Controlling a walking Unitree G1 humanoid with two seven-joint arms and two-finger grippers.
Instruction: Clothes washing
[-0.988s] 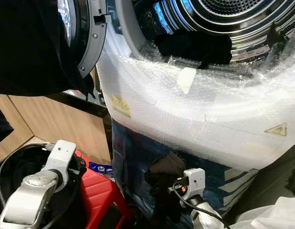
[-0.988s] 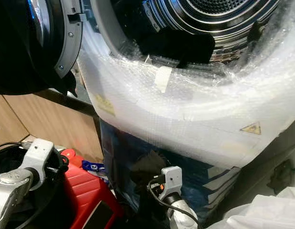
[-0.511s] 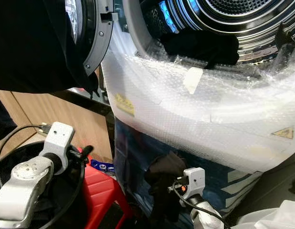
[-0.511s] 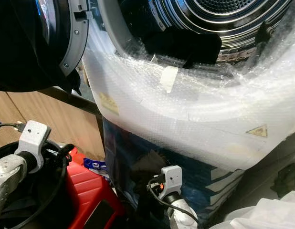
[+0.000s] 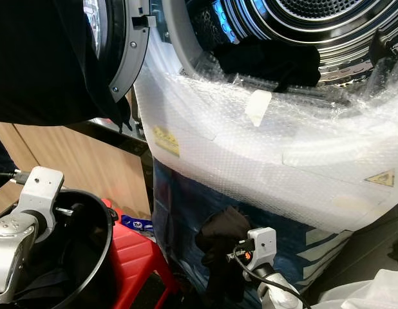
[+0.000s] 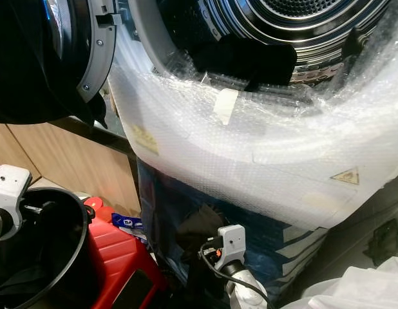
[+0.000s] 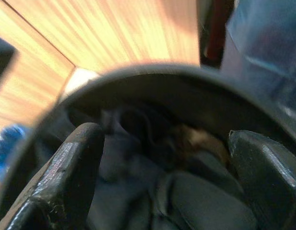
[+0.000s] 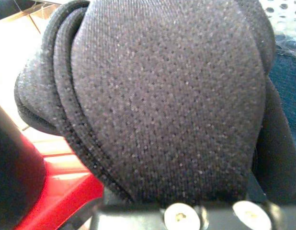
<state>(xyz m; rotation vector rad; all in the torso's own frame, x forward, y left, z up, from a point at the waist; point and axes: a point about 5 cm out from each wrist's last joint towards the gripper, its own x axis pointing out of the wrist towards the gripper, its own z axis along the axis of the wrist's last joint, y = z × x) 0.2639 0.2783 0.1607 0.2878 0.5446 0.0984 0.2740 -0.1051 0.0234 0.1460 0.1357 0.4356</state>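
The washing machine's drum [image 5: 328, 19] stands open, its front wrapped in bubble wrap [image 5: 263, 148]. Dark clothes [image 5: 270, 61] lie in the drum's mouth. Low in front of the machine, my right gripper [image 5: 228, 248] is shut on a dark knit garment [image 8: 167, 96], which hides its fingers. At the lower left my left arm [image 5: 18, 232] reaches over a black basket [image 5: 89, 209]. My left gripper [image 7: 167, 182] is open above dark clothes [image 7: 186, 191] inside the basket, with nothing between its fingers [image 7: 66, 177].
The machine's door [image 5: 131, 45] hangs open at upper left with a dark cloth [image 5: 44, 64] draped over it. A red stool [image 5: 138, 257] sits between basket and machine. Wooden panels [image 5: 76, 161] stand behind. White fabric [image 5: 373, 290] lies at the lower right.
My left arm has drawn back to the left, and its gripper now points into the black basket. The right gripper holds the dark garment in the same place.
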